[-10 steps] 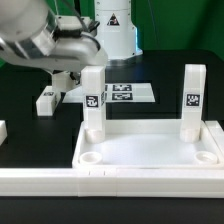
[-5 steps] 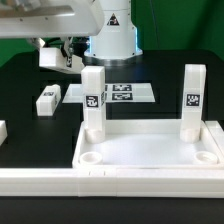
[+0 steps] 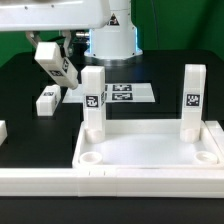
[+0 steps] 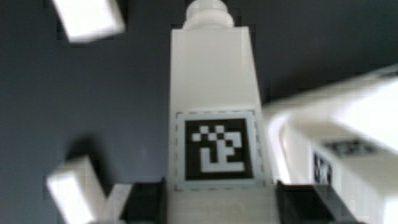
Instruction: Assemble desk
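Observation:
The desk top (image 3: pixel 150 150), a white tray with a raised rim, lies near the front with two tagged legs standing in its far corners (image 3: pixel 93 100) (image 3: pixel 193 98). My gripper (image 3: pixel 58 47) hangs above the table on the exterior view's left, shut on a third white leg (image 3: pixel 52 62) that it holds tilted in the air. In the wrist view this leg (image 4: pixel 217 100) runs straight out between the dark fingers (image 4: pixel 143 200), its tag facing the camera, and the gripper (image 4: pixel 217 205) clamps its near end. A fourth leg (image 3: pixel 47 99) lies loose on the black table.
The marker board (image 3: pixel 122 93) lies flat behind the desk top. The arm's white base (image 3: pixel 115 30) stands at the back. A white part (image 3: pixel 2 130) shows at the left edge. A white rail (image 3: pixel 100 183) runs along the front.
The arm has risen from low over the table on the exterior view's left. The held leg has come up with it and now hangs tilted instead of nearly level.

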Robot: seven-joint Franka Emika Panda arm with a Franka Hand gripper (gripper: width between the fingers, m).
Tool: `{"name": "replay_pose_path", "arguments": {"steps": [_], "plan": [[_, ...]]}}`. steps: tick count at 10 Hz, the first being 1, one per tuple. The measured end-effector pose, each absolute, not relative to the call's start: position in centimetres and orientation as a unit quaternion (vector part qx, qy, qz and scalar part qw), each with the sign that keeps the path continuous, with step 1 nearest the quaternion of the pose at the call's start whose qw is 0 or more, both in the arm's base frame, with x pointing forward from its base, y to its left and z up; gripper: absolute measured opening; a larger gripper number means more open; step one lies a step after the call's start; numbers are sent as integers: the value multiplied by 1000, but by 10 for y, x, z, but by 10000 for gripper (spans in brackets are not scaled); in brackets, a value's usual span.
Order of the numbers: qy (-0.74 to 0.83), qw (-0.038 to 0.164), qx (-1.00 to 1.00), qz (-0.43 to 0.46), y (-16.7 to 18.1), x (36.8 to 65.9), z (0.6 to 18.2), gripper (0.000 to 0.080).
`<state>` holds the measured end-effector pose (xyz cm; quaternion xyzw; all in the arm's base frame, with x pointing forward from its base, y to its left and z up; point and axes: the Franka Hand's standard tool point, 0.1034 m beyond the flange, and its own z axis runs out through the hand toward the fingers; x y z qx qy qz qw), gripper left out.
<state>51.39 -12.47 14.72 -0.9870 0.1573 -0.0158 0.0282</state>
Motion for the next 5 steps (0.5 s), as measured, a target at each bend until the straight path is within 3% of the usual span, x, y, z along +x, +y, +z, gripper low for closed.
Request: {"name": "replay_pose_path", "arguments": {"steps": [3,5], "plan": [[152,4,-983,-104,-129,530,155,288],[147,5,-985,-94,-126,532,152,288]]}}
